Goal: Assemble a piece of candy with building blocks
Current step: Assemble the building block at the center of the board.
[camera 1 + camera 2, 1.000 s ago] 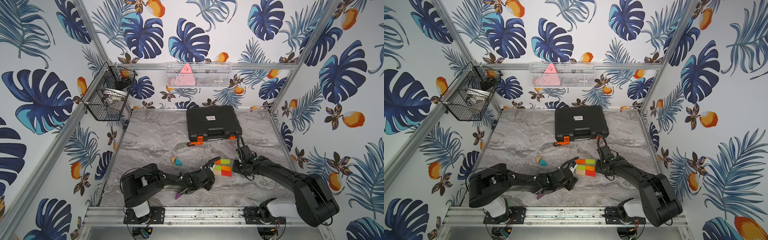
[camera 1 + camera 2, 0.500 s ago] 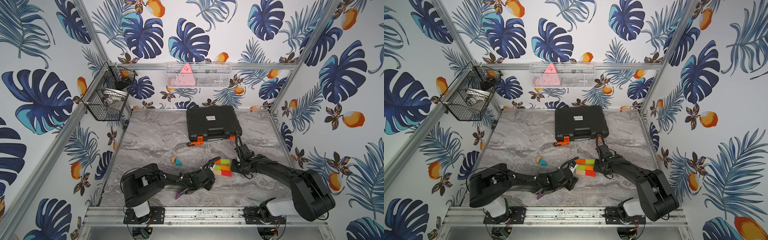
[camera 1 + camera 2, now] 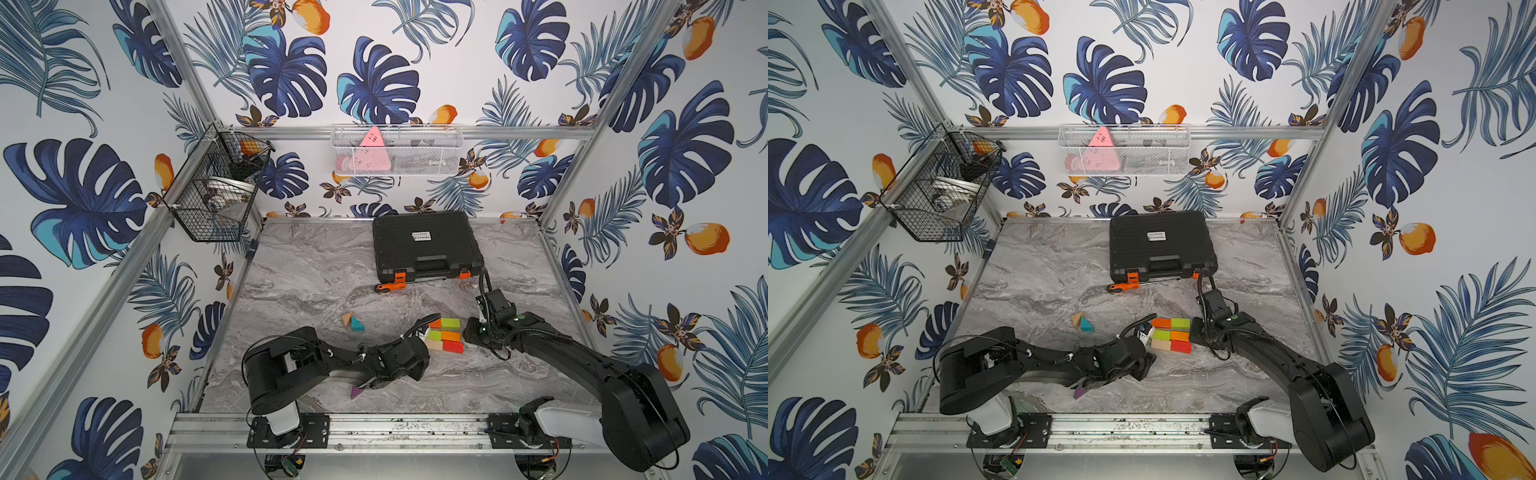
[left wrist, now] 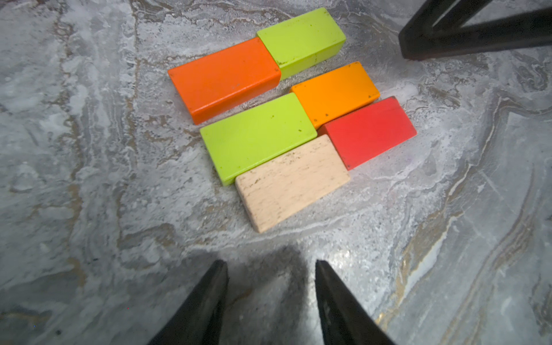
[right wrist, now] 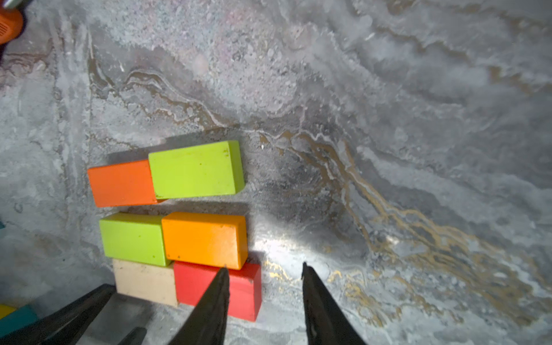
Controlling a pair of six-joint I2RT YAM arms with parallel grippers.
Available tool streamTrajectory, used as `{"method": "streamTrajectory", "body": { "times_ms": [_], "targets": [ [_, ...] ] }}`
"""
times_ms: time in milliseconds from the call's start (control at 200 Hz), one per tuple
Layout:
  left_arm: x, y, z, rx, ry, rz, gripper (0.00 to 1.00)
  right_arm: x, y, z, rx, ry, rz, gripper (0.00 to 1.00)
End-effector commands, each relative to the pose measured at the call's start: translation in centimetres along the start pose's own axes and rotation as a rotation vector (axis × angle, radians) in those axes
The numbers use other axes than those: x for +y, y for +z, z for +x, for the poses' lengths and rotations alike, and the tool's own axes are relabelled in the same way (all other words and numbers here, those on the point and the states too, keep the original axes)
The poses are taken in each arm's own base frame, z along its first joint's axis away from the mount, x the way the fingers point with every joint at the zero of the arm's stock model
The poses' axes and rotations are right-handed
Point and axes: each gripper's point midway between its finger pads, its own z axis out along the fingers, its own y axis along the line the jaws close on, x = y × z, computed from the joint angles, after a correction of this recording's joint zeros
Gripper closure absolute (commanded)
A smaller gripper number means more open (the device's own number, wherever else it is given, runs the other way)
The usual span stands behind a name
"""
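Here, in both top views, six rectangular building blocks [image 3: 445,335] [image 3: 1171,335] lie flat on the marble table [image 3: 316,266] in three rows of two. They sit between the left gripper [image 3: 424,351] and the right gripper [image 3: 468,338]. This flanking pose suggests the arms are squaring up a slab meant as the candy's body. A wood-and-teal pair of triangular blocks [image 3: 353,322] lies well apart on the left arm's side. A purple triangle [image 3: 356,392] shows beneath the left arm. These probably wait to serve as wrapper ends. The black case [image 3: 426,245] and the screwdriver [image 3: 390,287] lie farther back, outside the work. Jaw states cannot be read here.

Left wrist view: the left gripper [image 4: 268,265] is released. Its jaws are parted over bare table, near the plain wood block [image 4: 291,182] but not touching it. This view shows best that the orange-red and lime row [image 4: 257,56] is shifted lengthwise and stands slightly apart from the other two rows.

Right wrist view: the right gripper [image 5: 264,267] is likewise released and empty. One finger [image 5: 216,298] crosses in front of the red block [image 5: 191,283]; whether it touches cannot be told. Only here are the row ends facing this arm visible, with the red block jutting a little past its neighbours.
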Motion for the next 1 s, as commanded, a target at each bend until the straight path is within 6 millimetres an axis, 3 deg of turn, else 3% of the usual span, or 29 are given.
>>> {"method": "streamTrajectory", "body": {
  "times_ms": [0, 310, 465, 991],
  "targets": [
    [2.1, -0.2, 5.7, 0.226, 0.001, -0.067, 0.47, 0.1, -0.5, 1.8, 0.060, 0.026, -0.018, 0.57],
    [2.0, -0.2, 5.6, 0.222, 0.000, -0.076, 0.47, 0.7, -1.7, 4.3, 0.137, -0.088, 0.055, 0.58],
    [2.0, -0.1, 5.6, 0.220, -0.001, -0.076, 0.47, 1.2, -0.9, 5.3, 0.182, -0.124, 0.074, 0.59],
    [2.0, 0.2, 5.7, 0.226, 0.000, -0.077, 0.47, 1.5, 0.6, 5.0, 0.186, -0.145, 0.121, 0.59]
  ]
}}
